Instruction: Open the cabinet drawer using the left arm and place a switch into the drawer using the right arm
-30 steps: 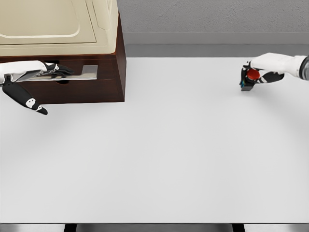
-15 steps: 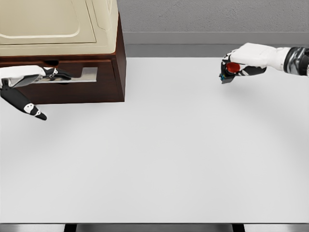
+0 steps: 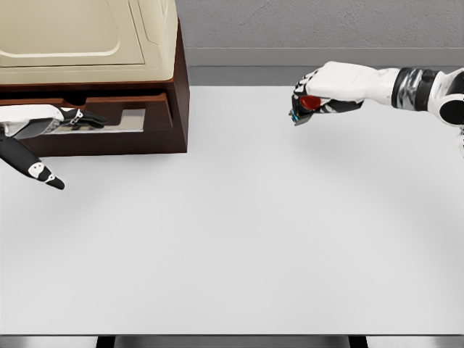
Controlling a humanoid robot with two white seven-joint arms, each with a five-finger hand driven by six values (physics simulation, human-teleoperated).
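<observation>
Carrying the switch, my right hand has fingers wrapped around it. Drawer lies well left of those fingers, partly out, left hand curled on its handle.

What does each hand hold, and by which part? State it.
Right hand: the switch, gripped around its red-buttoned top. Left hand: fingers on the drawer handle; exact grip unclear.
</observation>
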